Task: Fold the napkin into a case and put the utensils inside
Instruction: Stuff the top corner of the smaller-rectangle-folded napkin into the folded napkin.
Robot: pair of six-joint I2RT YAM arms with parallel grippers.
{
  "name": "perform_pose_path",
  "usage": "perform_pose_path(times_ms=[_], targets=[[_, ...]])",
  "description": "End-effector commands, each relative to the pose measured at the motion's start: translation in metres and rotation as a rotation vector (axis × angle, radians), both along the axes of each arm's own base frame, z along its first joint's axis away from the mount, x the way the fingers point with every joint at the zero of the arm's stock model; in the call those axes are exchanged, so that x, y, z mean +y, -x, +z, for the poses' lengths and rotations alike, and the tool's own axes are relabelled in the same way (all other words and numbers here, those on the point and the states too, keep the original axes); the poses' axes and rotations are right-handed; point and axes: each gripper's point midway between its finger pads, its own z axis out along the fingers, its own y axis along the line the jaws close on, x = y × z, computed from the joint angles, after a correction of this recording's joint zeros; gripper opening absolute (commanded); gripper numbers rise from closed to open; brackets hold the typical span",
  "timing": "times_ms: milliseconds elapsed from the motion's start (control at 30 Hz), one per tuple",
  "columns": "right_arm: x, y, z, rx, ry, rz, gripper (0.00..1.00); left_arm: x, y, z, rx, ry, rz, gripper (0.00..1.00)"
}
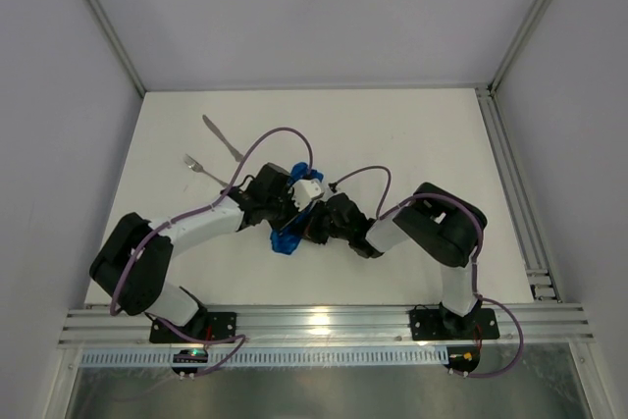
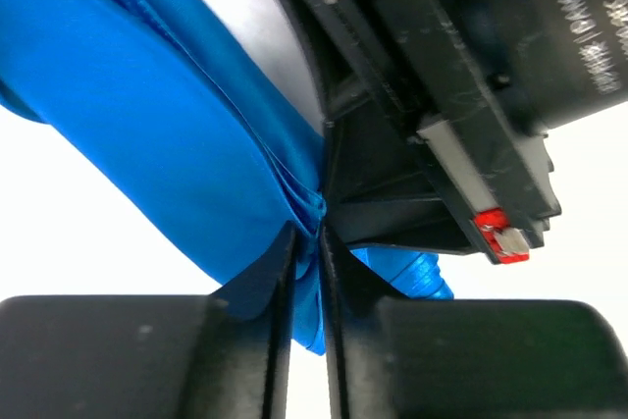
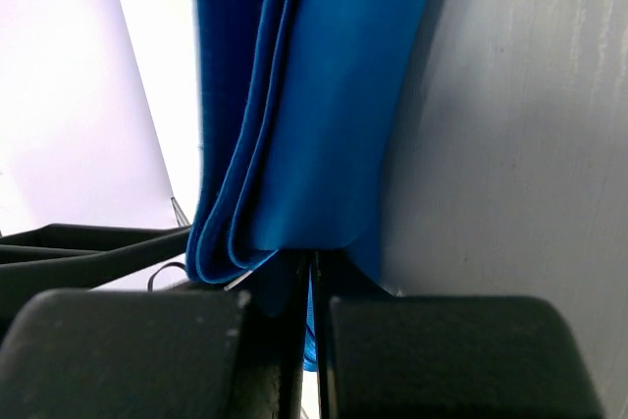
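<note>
At mid-table, just beyond the arm bases, the left gripper [image 2: 306, 235] and the right gripper [image 3: 312, 260] meet almost tip to tip. Each has its fingers pressed together on a layered edge of the napkin [image 1: 287, 240], which is bunched between them, apparently so that a fold can be held in shape. Farther back and to the left, the fork [image 1: 203, 169] and, beyond it, the knife [image 1: 224, 137] lie on the table [image 1: 412, 134], apart from the cloth, presumably kept clear until folding is complete.
</note>
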Motion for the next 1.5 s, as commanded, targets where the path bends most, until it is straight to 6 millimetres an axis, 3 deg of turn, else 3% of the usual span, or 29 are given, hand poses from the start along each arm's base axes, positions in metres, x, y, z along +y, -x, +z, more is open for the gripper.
perform_pose_path(times_ms=[0,200,367,500,567,733,833,1000,1200,1233,1333,1467], targets=[[-0.007,-0.01,-0.004,-0.017,0.022,-0.056,0.04,-0.015,0.003,0.015,0.021,0.061,-0.055,0.19],[-0.01,-0.008,-0.021,0.031,0.023,-0.069,0.04,-0.012,-0.006,0.031,-0.032,0.064,-0.046,0.31],[-0.01,-0.006,-0.029,0.053,0.012,-0.074,0.04,-0.016,0.001,0.049,-0.026,0.084,-0.104,0.41],[-0.011,-0.006,-0.03,0.054,0.015,-0.075,0.04,-0.009,0.01,0.059,-0.001,0.068,-0.123,0.47],[-0.011,-0.006,-0.031,0.051,0.024,-0.071,0.04,0.001,0.004,0.06,-0.017,0.036,-0.096,0.51],[-0.012,-0.007,-0.027,0.034,0.039,-0.065,0.04,0.028,-0.011,0.031,-0.047,-0.09,-0.029,0.55],[-0.011,-0.008,-0.026,0.03,0.039,-0.061,0.04,0.03,-0.01,0.009,-0.015,-0.125,-0.045,0.56],[-0.01,-0.008,-0.025,0.028,0.037,-0.061,0.04,0.026,-0.019,-0.003,-0.023,-0.128,-0.037,0.57],[-0.01,-0.01,-0.022,0.022,0.036,-0.066,0.04,0.029,-0.014,-0.023,0.02,-0.16,-0.042,0.46],[-0.009,-0.01,-0.022,0.021,0.036,-0.064,0.04,0.029,-0.012,-0.025,0.027,-0.161,-0.044,0.34],[-0.006,-0.013,-0.02,0.015,0.04,-0.058,0.04,0.027,-0.008,-0.028,0.031,-0.153,-0.051,0.15],[-0.003,-0.018,-0.014,-0.002,0.038,-0.063,0.04,0.024,-0.01,-0.019,0.008,-0.129,-0.039,0.06]])
